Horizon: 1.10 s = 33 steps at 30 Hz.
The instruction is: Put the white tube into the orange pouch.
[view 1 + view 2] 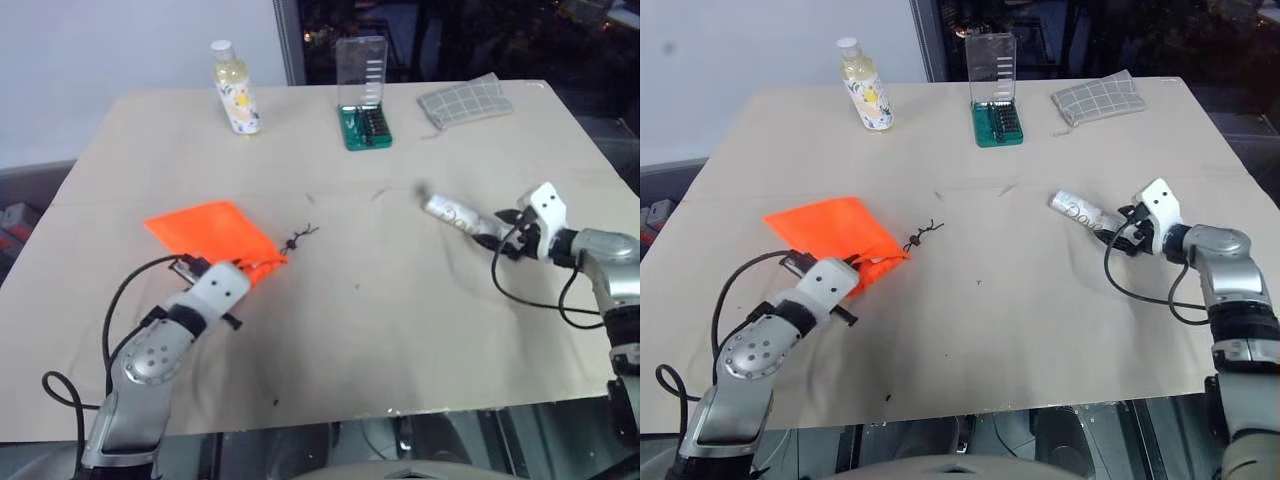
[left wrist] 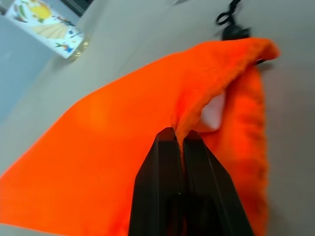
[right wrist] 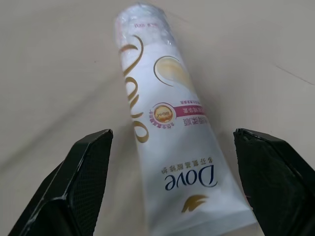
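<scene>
My left gripper point(image 2: 182, 142) pinches the orange pouch point(image 1: 205, 232). Right jaws straddle the white tube point(image 3: 170, 132) (spread wide); I fear it squirting free.

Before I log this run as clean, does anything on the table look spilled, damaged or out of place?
Nothing stands out. The white tube lies intact on the table between the right gripper's open jaws. The left gripper pinches the orange pouch's edge. No spills.
</scene>
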Each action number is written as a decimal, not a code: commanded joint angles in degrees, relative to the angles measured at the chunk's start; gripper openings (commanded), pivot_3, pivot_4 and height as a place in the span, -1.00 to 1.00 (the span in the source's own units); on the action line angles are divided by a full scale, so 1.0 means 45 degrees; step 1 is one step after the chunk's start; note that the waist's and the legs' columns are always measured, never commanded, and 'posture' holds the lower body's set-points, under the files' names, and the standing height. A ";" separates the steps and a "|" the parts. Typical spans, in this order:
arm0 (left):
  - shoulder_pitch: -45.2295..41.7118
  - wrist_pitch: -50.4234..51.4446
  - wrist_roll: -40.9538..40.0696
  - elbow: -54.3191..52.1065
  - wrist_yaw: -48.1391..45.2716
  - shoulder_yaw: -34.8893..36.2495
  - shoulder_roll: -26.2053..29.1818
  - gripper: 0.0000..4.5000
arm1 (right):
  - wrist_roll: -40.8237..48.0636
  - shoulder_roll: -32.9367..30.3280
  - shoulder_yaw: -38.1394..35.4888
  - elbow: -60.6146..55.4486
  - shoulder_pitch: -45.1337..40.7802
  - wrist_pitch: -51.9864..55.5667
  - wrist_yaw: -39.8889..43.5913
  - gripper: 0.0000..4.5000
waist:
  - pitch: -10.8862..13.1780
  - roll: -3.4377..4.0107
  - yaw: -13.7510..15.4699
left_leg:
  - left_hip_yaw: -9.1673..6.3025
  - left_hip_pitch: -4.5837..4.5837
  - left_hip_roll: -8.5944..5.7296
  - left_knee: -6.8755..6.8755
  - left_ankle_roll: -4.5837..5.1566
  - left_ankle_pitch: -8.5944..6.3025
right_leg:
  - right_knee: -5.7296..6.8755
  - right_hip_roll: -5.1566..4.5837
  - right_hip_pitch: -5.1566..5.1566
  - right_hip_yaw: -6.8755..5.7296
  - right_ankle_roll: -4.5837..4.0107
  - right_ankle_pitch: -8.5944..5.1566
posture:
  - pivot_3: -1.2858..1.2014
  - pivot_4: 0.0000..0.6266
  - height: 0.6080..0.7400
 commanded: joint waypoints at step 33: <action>-0.2614 0.8989 -1.0330 -0.2986 0.0825 0.3472 -0.1515 -1.00 | 0.0736 0.1696 0.2906 -0.8592 0.0004 0.5309 0.2256 -0.83 | -0.0035 -0.0051 -0.0230 | -0.0012 -0.0029 0.0006 0.0016 -0.0026 0.0012 | 0.0095 0.0001 -0.0074 0.0025 -0.0004 0.0004 | 0.03 -0.52 1.00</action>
